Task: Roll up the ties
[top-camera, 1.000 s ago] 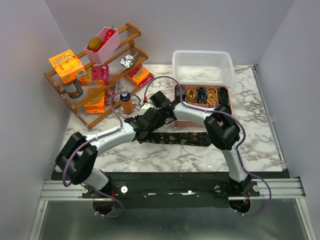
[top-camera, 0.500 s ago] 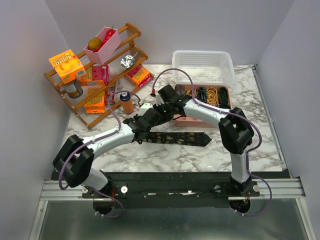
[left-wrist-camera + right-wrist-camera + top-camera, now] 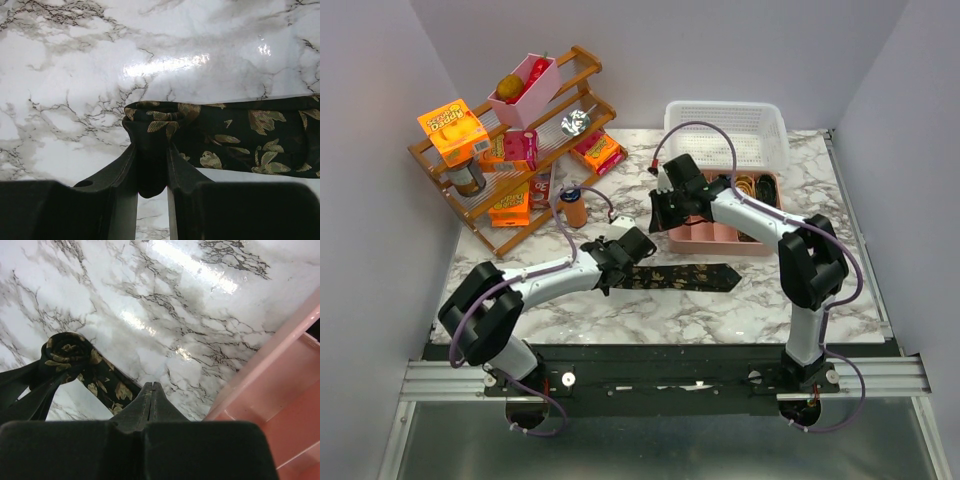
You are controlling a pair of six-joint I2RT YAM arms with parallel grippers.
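Black patterned tie [image 3: 690, 277] lies along 9 to 3 o'clock, its 9 o'clock end pinched in the nearer left gripper [image 3: 151, 155]; the right gripper [image 3: 151, 392], closed and empty, hovers at 1 o'clock.

Robot lab test cell, plain grey walls [image 3: 740, 50] around marble-look table [image 3: 840, 290], aluminium mounting rail [image 3: 440, 378], wooden rack [image 3: 585, 62] of groceries

White marble table [image 3: 650, 312] w/ grey veins, glossy; glare [image 3: 165, 65] streaks across top. Plain pale grey walls [image 3: 740, 50] on 3 sides. Wooden rack [image 3: 585, 60] at far-left corner, set at an angle. Alu rail [image 3: 430, 378] along near edge, grey metal sheet [image 3: 650, 450] below.
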